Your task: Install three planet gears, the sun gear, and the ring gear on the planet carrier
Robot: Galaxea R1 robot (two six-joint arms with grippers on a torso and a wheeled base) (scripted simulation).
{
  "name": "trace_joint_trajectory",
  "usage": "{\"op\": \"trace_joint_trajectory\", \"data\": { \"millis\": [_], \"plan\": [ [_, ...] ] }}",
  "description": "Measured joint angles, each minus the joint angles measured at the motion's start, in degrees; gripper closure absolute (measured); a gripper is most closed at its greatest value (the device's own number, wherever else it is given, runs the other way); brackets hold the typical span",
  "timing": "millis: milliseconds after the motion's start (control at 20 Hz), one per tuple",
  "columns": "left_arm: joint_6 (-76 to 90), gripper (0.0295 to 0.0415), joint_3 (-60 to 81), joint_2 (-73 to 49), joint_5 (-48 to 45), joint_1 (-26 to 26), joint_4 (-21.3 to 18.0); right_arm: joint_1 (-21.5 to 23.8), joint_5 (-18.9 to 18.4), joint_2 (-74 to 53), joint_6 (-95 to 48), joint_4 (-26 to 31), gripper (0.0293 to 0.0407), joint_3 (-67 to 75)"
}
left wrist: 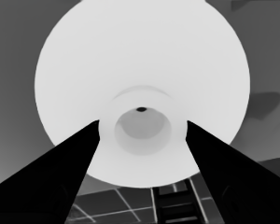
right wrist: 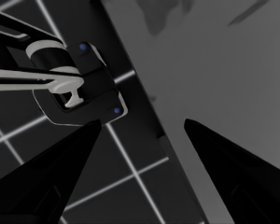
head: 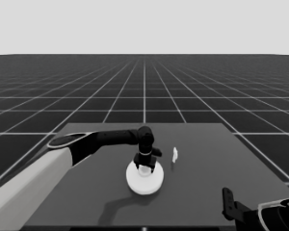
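One larger round part (head: 144, 179), left gripper (head: 144, 168) jaws apparently gripping hub

A thin white piece (head: 175, 154) stood upright on the dark table (head: 221, 163), right of the table's middle and apart from everything else on it; the table's surface was flat and plain, its far edge lying well below the horizon; beyond it the floor's grid (head: 144, 86) ran back in pale lines to a blank pale band; past the table's edge (right wrist: 144, 100) in the right wrist view hung dark machinery (right wrist: 77, 86) with pale bands and two small blue lights.
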Motion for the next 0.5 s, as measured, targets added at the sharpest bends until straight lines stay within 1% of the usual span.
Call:
{"op": "trace_joint_trajectory", "data": {
  "millis": [500],
  "plan": [
    [5.0,0.0362,0.0,0.0,0.0,0.0,0.0,0.0,0.0,0.0,0.0,0.0,0.0315,0.0]
  ]
}}
